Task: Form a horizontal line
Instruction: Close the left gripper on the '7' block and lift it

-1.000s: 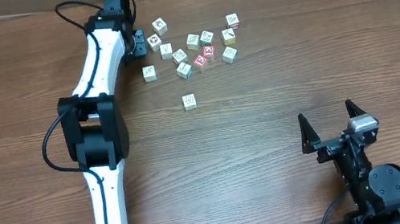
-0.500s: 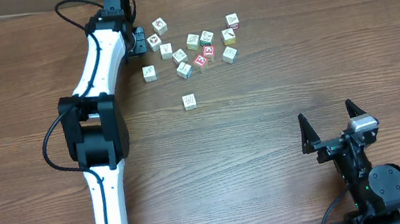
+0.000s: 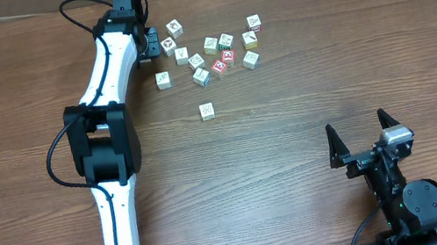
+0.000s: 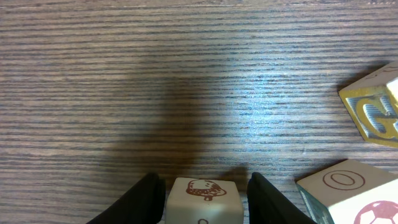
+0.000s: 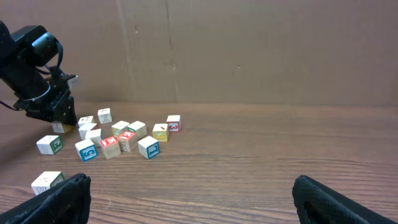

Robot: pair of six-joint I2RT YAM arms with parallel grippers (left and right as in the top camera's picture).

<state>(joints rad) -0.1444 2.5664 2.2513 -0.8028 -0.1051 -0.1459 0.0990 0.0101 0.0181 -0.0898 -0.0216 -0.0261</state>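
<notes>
We are only starting: the left gripper (image 4: 205,186) is part open around one small cream wooden picture cube (image 4: 203,202), and the right gripper (image 3: 364,129) is waiting wide open. No horizontal line is forming yet among the scattered cream and red cubes (image 3: 216,52) at the table's far side.

Small cream picture cubes (image 3: 210,45), two of them red-faced, lie scattered in the frame's upper middle; a single cube (image 3: 207,111) sits apart below.

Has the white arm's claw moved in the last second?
Yes. The left gripper, part open around a cube, sits slightly farther from the lone cube than before.
</notes>
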